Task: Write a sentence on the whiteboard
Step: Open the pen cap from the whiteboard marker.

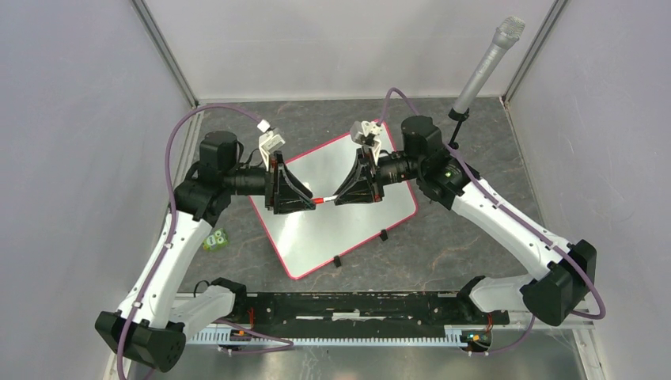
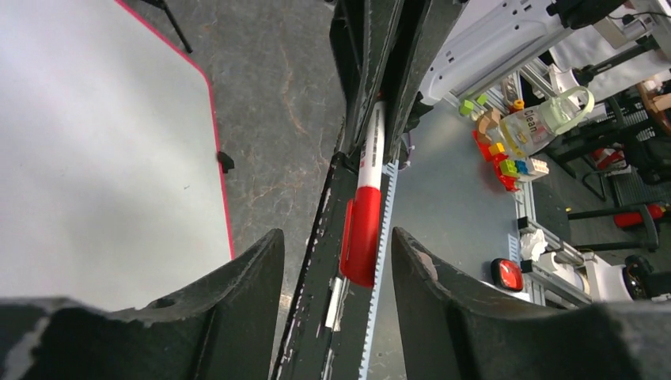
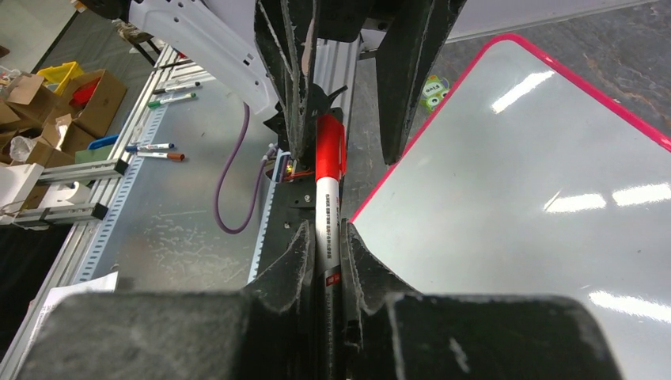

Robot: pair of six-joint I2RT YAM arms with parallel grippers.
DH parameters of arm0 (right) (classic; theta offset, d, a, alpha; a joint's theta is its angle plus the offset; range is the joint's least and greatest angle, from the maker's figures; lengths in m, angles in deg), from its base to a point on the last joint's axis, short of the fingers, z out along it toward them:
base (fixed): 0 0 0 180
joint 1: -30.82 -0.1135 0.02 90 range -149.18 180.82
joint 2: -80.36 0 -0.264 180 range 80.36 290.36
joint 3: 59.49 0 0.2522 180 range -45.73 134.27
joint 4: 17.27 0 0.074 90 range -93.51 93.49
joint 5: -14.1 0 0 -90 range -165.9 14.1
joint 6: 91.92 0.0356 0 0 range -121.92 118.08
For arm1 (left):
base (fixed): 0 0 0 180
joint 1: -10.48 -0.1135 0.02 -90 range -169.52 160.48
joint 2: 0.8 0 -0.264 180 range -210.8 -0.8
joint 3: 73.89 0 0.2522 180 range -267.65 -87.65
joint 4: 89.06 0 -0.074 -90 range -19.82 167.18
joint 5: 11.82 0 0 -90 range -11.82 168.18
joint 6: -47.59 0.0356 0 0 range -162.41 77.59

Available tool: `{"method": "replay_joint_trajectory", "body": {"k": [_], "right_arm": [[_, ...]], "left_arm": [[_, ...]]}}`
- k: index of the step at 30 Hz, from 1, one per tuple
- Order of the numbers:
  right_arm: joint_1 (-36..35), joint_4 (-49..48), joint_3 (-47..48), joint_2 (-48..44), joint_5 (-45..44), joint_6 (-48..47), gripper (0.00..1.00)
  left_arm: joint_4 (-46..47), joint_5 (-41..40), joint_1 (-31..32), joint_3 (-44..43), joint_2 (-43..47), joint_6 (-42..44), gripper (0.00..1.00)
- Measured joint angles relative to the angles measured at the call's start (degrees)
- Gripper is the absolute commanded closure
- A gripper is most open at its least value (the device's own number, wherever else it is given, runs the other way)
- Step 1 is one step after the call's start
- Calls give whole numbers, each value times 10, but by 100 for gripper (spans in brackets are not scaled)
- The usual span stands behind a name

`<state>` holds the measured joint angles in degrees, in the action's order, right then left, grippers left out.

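Over the far half of the whiteboard (image 1: 316, 237), the left gripper (image 1: 310, 201) and right gripper (image 1: 339, 197) meet tip to tip, and the marker (image 1: 323, 200) bridging them bars the way. The board's near half lies open. A microphone (image 1: 484, 67) stands far right. A small green object (image 1: 214, 239) sits just left of the board.

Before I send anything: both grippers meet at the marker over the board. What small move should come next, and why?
Probably close the left gripper on the red cap. Its fingers stand open on either side of the cap, while the right gripper is shut on the marker by its white barrel. The whiteboard is blank, and the cap must come off before writing.
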<state>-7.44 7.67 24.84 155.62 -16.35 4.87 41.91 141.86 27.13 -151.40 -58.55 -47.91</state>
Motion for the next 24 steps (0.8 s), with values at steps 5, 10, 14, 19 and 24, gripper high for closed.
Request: {"method": "replay_joint_trajectory", "body": {"k": [5, 10, 14, 19, 24], "right_arm": [[-5, 0, 0, 0, 1, 0, 100], [-5, 0, 0, 0, 1, 0, 100], [-5, 1, 0, 0, 3, -2, 100], [-5, 3, 0, 0, 2, -3, 100], [-5, 1, 0, 0, 4, -2, 100]], "left_arm": [[35, 11, 9, 4, 1, -30, 68], [57, 25, 9, 7, 1, -51, 76], [65, 35, 10, 12, 1, -54, 61], [71, 44, 11, 21, 1, -57, 67], [73, 46, 11, 21, 1, -59, 92]]}}
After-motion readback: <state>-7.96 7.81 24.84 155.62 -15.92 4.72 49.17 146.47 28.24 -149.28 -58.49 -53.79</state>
